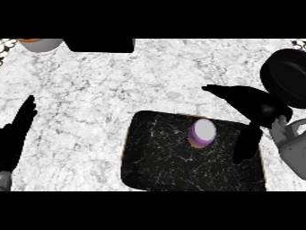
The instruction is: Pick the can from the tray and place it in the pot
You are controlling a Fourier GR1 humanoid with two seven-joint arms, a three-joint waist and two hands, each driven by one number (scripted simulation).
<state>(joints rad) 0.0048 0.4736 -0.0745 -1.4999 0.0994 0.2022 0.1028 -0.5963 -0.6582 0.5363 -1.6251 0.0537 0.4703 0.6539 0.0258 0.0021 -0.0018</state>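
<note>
Right hand (258,108) beside upright can (203,133) on tray (156,157).

Pot (294,78) cut by right edge; bowl (41,43) cut at top.

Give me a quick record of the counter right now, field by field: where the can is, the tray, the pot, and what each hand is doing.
can: purple with a pale lid, standing on the tray, not held
tray: dark, speckled, on the marble counter
pot: black, far right, nothing seen inside
right hand: open, above the tray's right side, beside the can
left hand: open, resting at left edge
far edge: grey bowl, black box
</note>
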